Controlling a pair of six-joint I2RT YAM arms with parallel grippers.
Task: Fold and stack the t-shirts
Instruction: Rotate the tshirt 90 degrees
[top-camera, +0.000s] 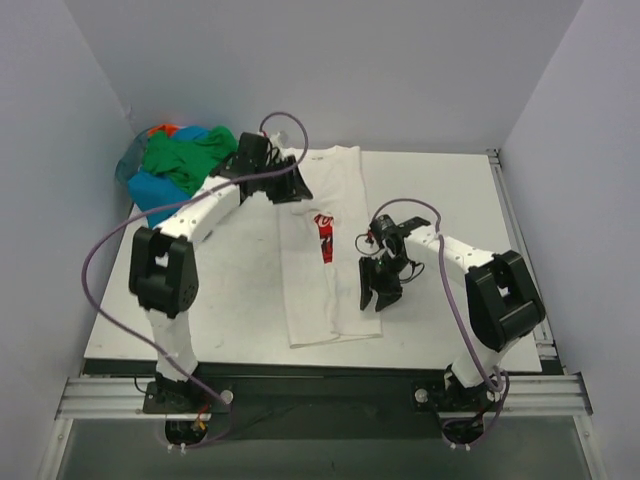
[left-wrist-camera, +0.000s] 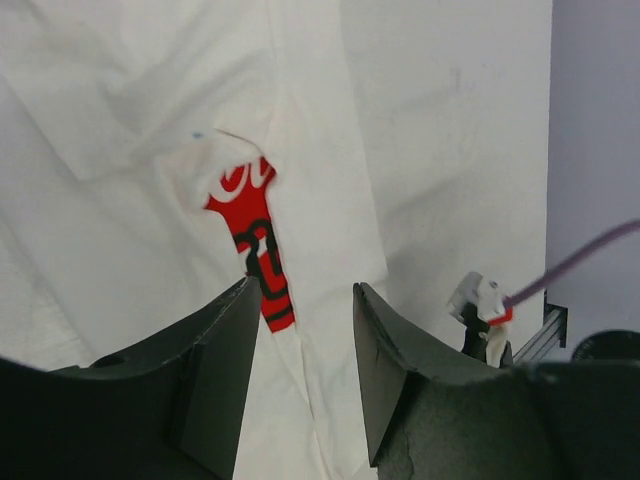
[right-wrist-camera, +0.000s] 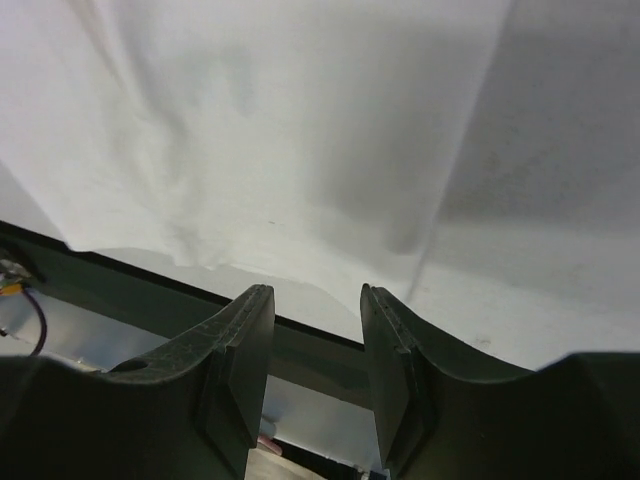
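A white t-shirt (top-camera: 335, 280) lies folded lengthwise into a long strip down the middle of the table, its red logo (top-camera: 325, 238) showing along the fold. My left gripper (top-camera: 293, 186) hovers over the strip's upper left part. In the left wrist view it (left-wrist-camera: 305, 290) is open and holds nothing, with the shirt (left-wrist-camera: 330, 150) and the red print (left-wrist-camera: 258, 255) beneath. My right gripper (top-camera: 377, 298) hangs at the strip's lower right edge. Its jaws (right-wrist-camera: 313, 292) are open and empty above the shirt's hem (right-wrist-camera: 250, 150).
A heap of green, blue, teal and orange shirts (top-camera: 175, 165) sits in the far left corner. The table's near edge (right-wrist-camera: 150, 290) runs just below the hem. The right arm's wrist (left-wrist-camera: 482, 312) shows in the left wrist view.
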